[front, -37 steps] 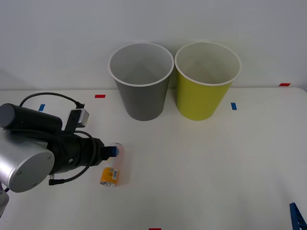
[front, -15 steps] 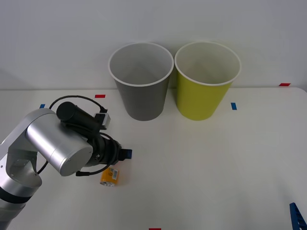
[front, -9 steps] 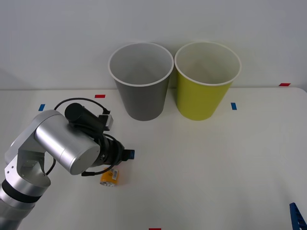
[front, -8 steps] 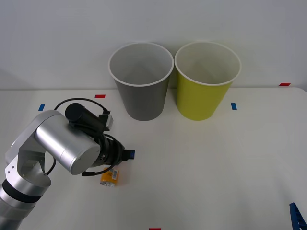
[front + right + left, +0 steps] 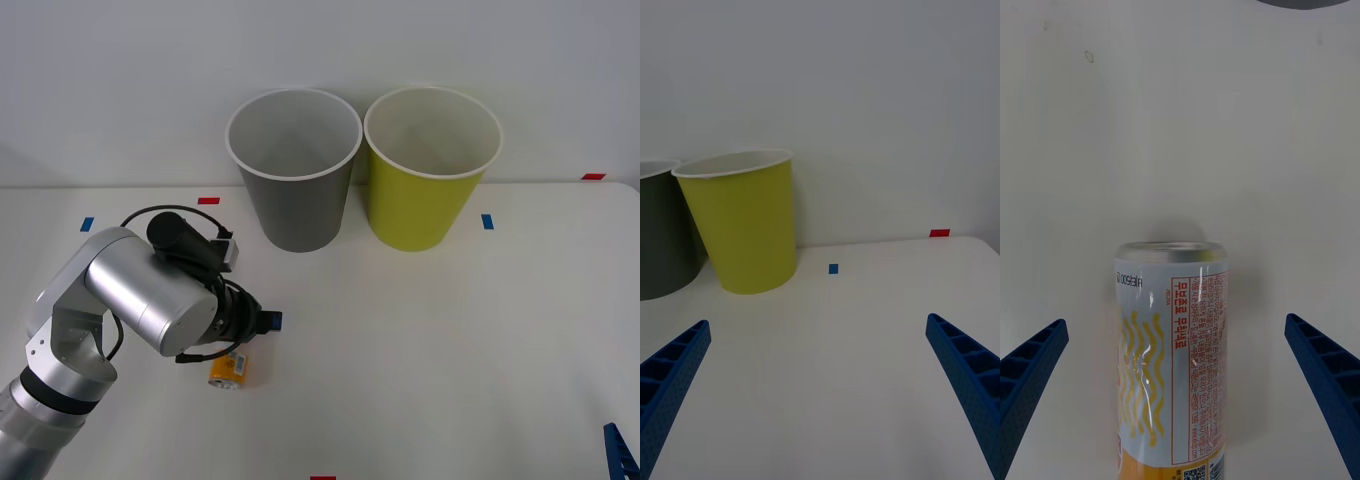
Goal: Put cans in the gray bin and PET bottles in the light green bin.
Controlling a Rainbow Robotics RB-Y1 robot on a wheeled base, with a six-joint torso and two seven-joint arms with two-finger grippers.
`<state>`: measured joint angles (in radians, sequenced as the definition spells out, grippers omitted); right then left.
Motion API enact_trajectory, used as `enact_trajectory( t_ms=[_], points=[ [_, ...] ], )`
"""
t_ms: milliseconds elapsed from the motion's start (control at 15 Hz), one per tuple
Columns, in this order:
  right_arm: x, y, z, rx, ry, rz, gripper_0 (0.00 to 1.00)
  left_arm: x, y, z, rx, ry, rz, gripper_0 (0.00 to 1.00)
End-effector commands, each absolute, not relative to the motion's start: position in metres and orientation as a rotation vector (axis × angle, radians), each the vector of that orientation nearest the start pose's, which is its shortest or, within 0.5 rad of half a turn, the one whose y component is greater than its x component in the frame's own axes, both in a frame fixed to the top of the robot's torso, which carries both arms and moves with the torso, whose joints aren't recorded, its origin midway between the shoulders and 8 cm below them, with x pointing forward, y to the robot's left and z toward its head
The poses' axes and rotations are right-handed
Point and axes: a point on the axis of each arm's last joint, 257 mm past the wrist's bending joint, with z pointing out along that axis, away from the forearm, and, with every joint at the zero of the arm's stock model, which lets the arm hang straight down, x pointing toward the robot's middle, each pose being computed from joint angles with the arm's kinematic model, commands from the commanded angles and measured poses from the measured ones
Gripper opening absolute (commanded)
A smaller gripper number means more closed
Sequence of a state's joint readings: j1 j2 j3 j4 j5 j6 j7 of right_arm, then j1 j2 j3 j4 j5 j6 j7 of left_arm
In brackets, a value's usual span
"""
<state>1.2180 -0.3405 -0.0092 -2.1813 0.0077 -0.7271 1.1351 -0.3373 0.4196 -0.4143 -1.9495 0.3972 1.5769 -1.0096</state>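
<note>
A slim can (image 5: 1172, 352) with a silver top, pale body and orange end (image 5: 228, 370) lies on its side on the white table. My left gripper (image 5: 262, 323) hovers over it, open, and in the left wrist view the can rests between the two spread blue fingers (image 5: 1030, 382) without touching them. The gray bin (image 5: 293, 190) and the light green bin (image 5: 425, 200) stand upright side by side at the back of the table. My right gripper (image 5: 816, 330) is open and parked at the front right, facing the light green bin (image 5: 741, 221). PET bottles are out of view.
Small red and blue tape marks (image 5: 208, 201) dot the table. A white wall rises right behind the bins. The silver left arm (image 5: 130, 300) covers most of the can from above. Bare tabletop (image 5: 430, 340) stretches between the can and the right gripper.
The left arm has swung in over the can and turned, carrying its gripper a little right and toward the bins. The can and both bins have stayed put.
</note>
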Motion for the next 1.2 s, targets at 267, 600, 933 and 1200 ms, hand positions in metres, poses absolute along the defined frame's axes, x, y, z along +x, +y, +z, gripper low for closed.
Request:
enact_trajectory(
  t_ms=[267, 600, 933, 1200],
  points=[
    [0.200, -0.313, -0.168, 0.026, 1.457, 0.088, 1.00, 0.430, 0.130, -0.302, 0.141, 2.686, -0.160, 1.00],
    [0.200, -0.313, -0.168, 0.026, 1.457, 0.088, 1.00, 0.431, 0.129, -0.314, 0.151, 2.714, -0.153, 1.00],
    [0.200, -0.313, -0.168, 0.026, 1.457, 0.088, 1.00, 0.443, 0.131, -0.323, 0.173, 2.711, -0.129, 1.00],
    [0.200, -0.313, -0.168, 0.026, 1.457, 0.088, 1.00, 0.444, 0.129, -0.322, 0.178, 2.708, -0.132, 0.08]
  ],
)
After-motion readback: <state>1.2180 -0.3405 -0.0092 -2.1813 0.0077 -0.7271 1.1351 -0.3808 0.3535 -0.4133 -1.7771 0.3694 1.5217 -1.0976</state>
